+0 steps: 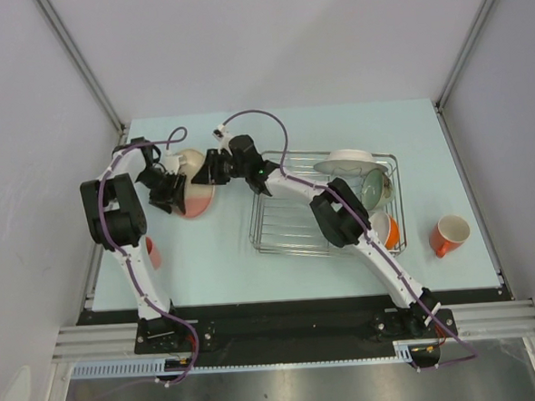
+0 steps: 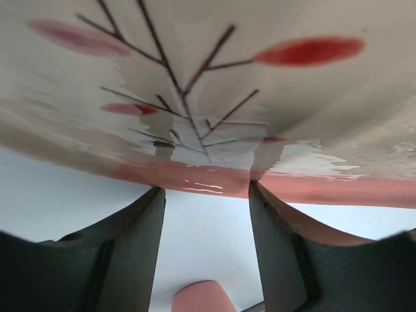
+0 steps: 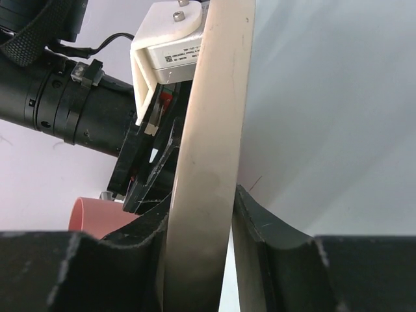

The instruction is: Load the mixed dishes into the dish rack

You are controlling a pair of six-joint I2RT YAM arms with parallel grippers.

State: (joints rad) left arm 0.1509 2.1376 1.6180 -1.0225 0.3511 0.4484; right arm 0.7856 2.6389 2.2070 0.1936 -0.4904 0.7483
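Note:
The cream plate (image 1: 194, 189) with its pink segment and twig motif stands tilted on edge, left of the dish rack (image 1: 278, 229). My right gripper (image 1: 208, 170) reaches across and is shut on the plate's rim (image 3: 208, 143), seen edge-on between its fingers (image 3: 203, 205). My left gripper (image 1: 169, 192) sits at the plate's other side. Its jaws (image 2: 205, 188) stand open, tips against the pink edge of the plate (image 2: 195, 97). The rack holds a white grey-rimmed bowl (image 1: 349, 162), a green glass bowl (image 1: 376, 187) and an orange-outside bowl (image 1: 387, 230).
The orange mug (image 1: 449, 235) stands on the table right of the rack. The salmon-pink tumbler (image 1: 153, 253) stands by the left arm near the table's left edge, and the tumbler (image 2: 201, 298) shows below the left fingers. The rack's left half shows bare tines.

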